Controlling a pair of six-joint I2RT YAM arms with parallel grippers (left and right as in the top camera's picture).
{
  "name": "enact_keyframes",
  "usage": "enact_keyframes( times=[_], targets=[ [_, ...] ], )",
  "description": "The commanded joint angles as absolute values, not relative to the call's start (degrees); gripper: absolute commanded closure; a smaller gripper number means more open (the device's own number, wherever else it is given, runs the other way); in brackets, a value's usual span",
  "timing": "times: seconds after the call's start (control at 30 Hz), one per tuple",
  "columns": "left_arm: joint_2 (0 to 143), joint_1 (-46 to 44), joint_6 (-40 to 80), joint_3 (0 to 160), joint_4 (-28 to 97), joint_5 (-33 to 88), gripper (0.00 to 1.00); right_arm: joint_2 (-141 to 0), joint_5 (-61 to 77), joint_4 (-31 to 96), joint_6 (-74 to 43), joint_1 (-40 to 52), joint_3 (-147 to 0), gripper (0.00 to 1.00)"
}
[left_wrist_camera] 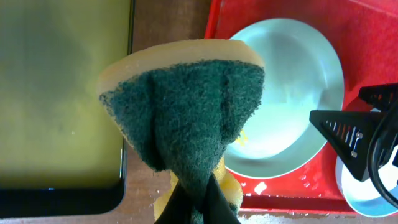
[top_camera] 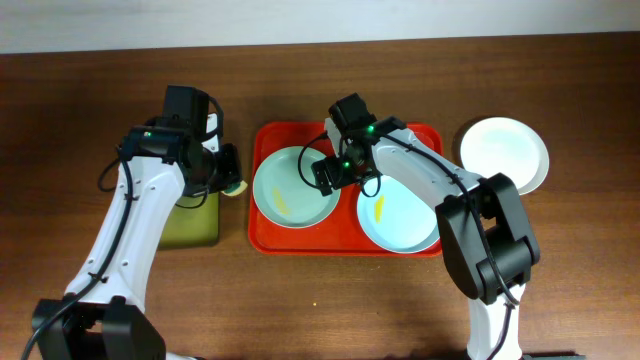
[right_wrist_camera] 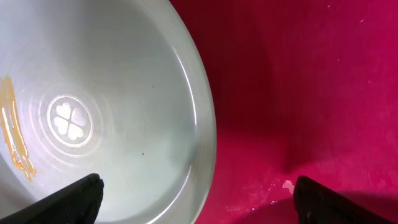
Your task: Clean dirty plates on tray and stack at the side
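Plates lie in two places. The mint green plate (top_camera: 290, 190) and the light blue plate (top_camera: 400, 222) sit side by side inside the red tray (top_camera: 300, 243), and the white plate (top_camera: 505, 152) rests on the wooden table (top_camera: 580, 290) just off the tray's far right end. We see a yellow smear (right_wrist_camera: 15, 134) on the green plate, near a small clover mark (right_wrist_camera: 68, 119) at its centre, and another yellow streak on the blue one.

Our left gripper (left_wrist_camera: 198, 202) is clamped on a sponge (left_wrist_camera: 186, 118), green scouring face toward the wrist camera and yellow foam behind it. It hangs between the tray's left edge and the black tray with the olive inside (top_camera: 190, 228).

Our right gripper (top_camera: 335, 172) is spread wide and holds nothing. It hovers low over the green plate's right rim. One of its fingers (right_wrist_camera: 68, 199) is above the plate and the other above the bare red floor. We cannot tell whether either fingertip touches.
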State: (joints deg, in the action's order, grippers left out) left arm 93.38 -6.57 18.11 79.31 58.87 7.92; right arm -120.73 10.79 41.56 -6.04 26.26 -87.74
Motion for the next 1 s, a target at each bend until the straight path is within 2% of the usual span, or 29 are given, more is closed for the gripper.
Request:
enact_keyframes(
  times=[0.0,0.83,0.97],
  targets=[
    [92.6,-6.5,17.3,78.9,57.5,7.6,1.00,-120.5,10.5,41.5,-6.2,26.2,-88.7,0.01],
    [92.6,-6.5,19.7,78.8,57.5,7.7,1.00,-120.5,10.5,41.5,-6.2,26.2,-88.7,0.01],
    [92.9,-8.1,20.5,78.8,53.5,13.9,1.00,-120.5,10.5,41.5,-6.2,26.2,-88.7,0.01]
  ],
)
